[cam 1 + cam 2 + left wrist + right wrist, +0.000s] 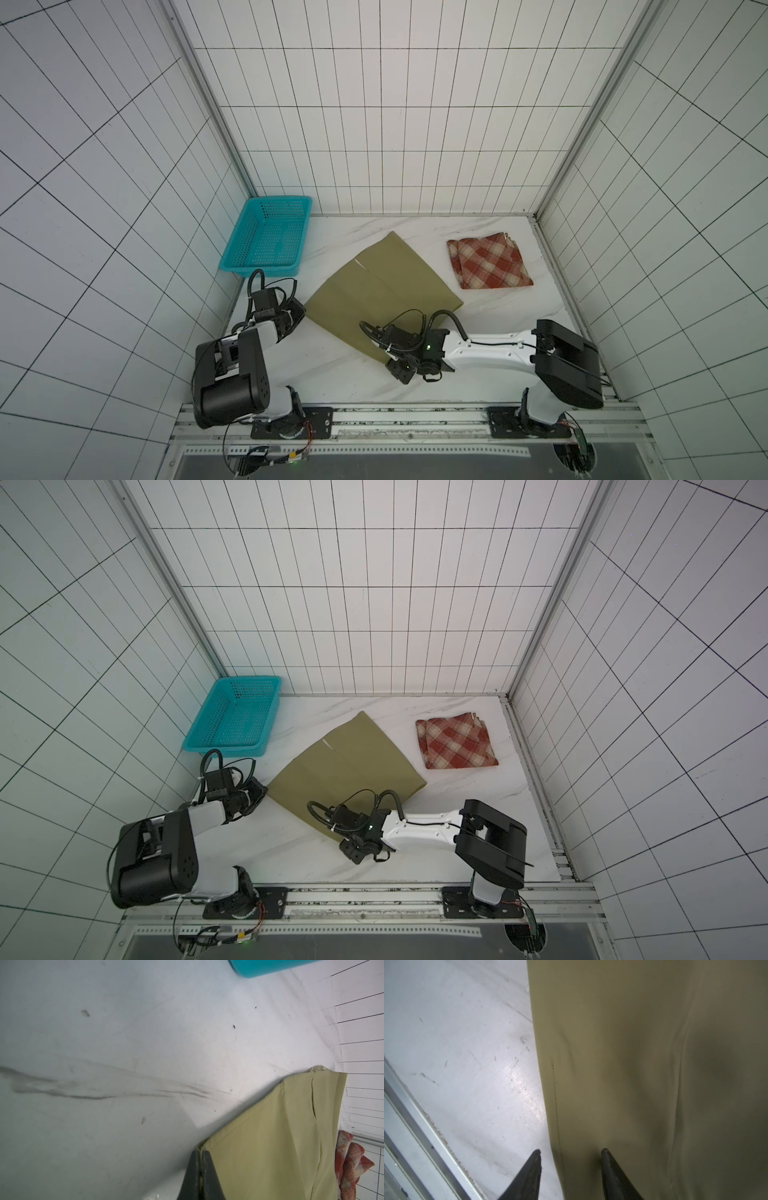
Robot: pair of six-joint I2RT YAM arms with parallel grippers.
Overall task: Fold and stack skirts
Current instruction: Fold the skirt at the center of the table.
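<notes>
Skirts: olive-khaki skirt [374, 286] flat mid tabletop [490, 374], plaid skirt [488, 262] folded at far right. Left gripper [200, 1152] clamped on its corner. Right gripper [571, 1152] jaws partly apart, straddling near edge.

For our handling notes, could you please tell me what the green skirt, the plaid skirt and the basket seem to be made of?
Green skirt: thin, smooth woven cloth, matte; it lies flat with fine stitched seams. Plaid skirt: thicker, softer cloth, perhaps brushed; its folded edges look plump. Basket: rigid teal plastic, slightly glossy, with moulded holes.
</notes>
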